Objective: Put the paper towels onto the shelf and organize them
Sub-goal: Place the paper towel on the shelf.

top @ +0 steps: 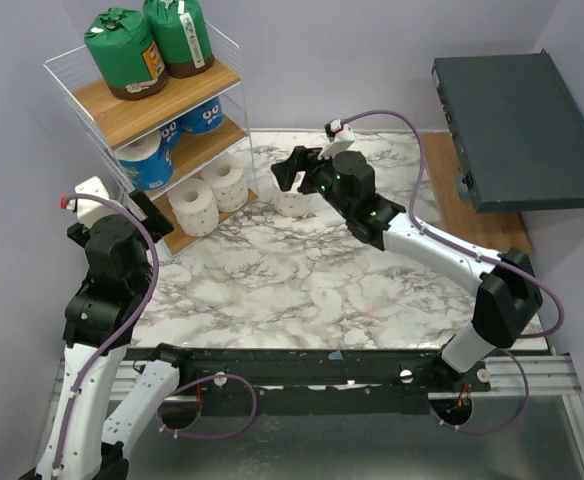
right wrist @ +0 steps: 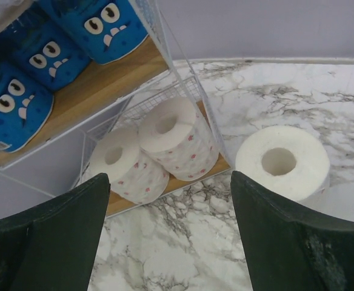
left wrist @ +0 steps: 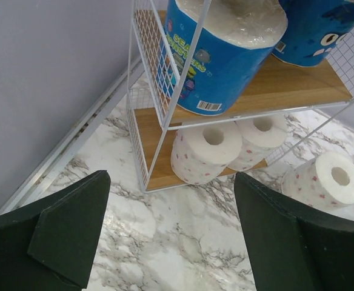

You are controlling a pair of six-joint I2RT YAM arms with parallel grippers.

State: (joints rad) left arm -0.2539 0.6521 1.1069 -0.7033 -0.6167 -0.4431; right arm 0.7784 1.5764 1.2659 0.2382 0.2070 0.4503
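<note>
Top external view: most of the paper towels are sitting on the shelf (top: 112, 118), which is standing at the far left corner of the counter (top: 302, 280).
Top board: two green rolls (top: 124, 52) are standing upright side by side and touching each other.
Middle board: the blue rolls (top: 147, 160) are standing here in printed wrap. Three printed faces are showing in the right wrist view.
Lowest board: two white rolls (top: 193, 207) with small pink dots are standing on end with their cores pointing up, touching each other.
Loose white roll (top: 294, 200): it is standing on end on the counter, just beside the right front corner of the shelf and not on any board.
Right claw (top: 294, 175): it is hanging well above the height of the loose white roll with its jaws standing wide apart. It is gripping nothing. In its own wrist view the roll is showing just beyond the tip of the right-hand finger.
Left claw (top: 152, 215): it is hovering near the left front side of the shelf and facing the lowest board. Its jaws are also standing wide apart, with the lowest board, its white rolls and bare counter showing between the fingers (left wrist: 68, 230).
Dark grey box (top: 517, 130): it is lying at the far right, well apart from the shelf and the rolls.
</note>
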